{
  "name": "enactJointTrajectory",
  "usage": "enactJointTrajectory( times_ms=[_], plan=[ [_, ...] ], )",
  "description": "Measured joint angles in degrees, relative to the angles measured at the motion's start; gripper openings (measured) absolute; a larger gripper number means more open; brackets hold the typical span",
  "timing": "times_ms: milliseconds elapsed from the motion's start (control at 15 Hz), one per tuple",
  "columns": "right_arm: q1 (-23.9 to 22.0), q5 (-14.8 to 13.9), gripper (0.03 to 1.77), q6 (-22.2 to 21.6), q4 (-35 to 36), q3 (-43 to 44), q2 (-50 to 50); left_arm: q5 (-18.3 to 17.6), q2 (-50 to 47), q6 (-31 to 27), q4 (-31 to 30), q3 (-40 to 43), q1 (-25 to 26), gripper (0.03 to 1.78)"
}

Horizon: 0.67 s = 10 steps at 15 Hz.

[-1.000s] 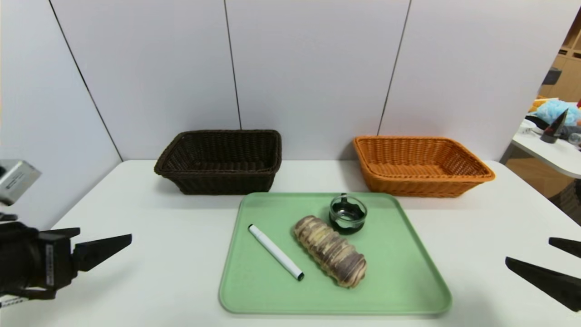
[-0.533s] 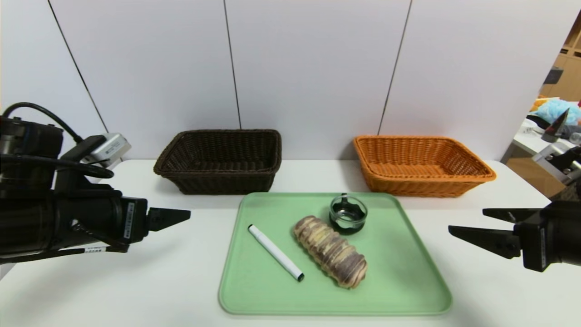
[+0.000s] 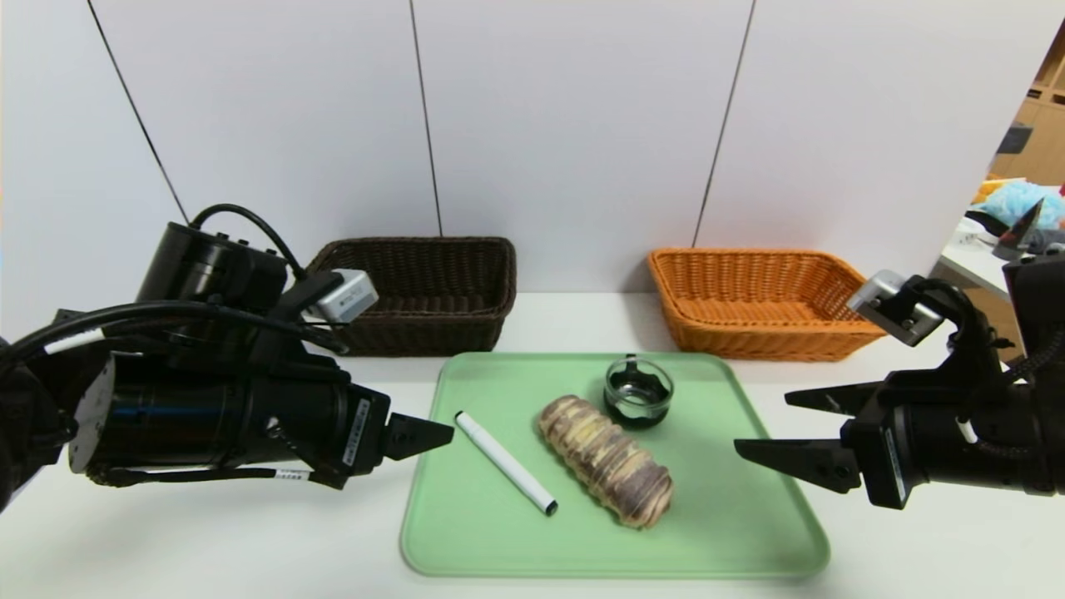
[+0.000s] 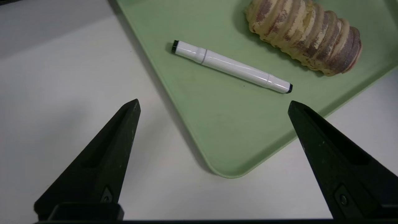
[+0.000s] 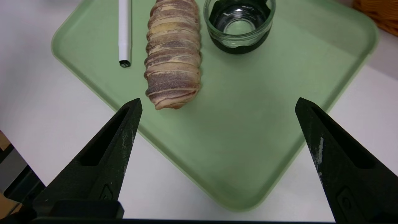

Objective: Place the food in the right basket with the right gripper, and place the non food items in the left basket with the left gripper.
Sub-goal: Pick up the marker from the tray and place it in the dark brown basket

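Note:
The food, a striped tan roll (image 3: 605,460), lies across the middle of the green tray (image 3: 749,532). A white marker (image 3: 505,462) lies to its left, and a small glass jar (image 3: 637,393) stands behind it. My left gripper (image 3: 433,434) hovers open at the tray's left edge, pointing at the marker (image 4: 231,66). My right gripper (image 3: 761,424) hovers open over the tray's right side, and the roll (image 5: 173,53) lies ahead of its left finger. Neither gripper holds anything. The dark brown left basket (image 3: 416,295) and the orange right basket (image 3: 765,304) stand empty behind the tray.
White wall panels rise directly behind the baskets. The white table (image 3: 208,532) shows bare on both sides of the tray. A second table with clutter (image 3: 1011,241) stands at the far right.
Both arms have swung in from the table's outer edges toward the tray. Both grippers have stayed open, and the items on the tray have not moved.

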<state>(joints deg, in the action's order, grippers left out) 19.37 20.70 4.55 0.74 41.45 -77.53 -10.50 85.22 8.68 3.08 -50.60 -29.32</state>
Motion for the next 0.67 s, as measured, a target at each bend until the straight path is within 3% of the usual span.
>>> enactJointTrajectory(
  times_ms=[333, 467, 667],
  plan=[
    [1.8, 0.0, 1.7, -0.2, 0.0, 0.2, -2.0, 1.1, 3.5, 7.1, 9.1, -7.6, -5.7, 1.69],
    [2.0, -0.1, 1.7, -0.3, 0.0, 0.1, -2.4, 4.7, 5.2, 10.9, 13.4, -12.0, -7.9, 1.69],
    [2.0, -0.1, 1.7, -0.2, 0.0, -0.3, -2.6, 13.6, 9.4, 18.3, 18.1, -17.2, -11.1, 1.69]
  ],
)
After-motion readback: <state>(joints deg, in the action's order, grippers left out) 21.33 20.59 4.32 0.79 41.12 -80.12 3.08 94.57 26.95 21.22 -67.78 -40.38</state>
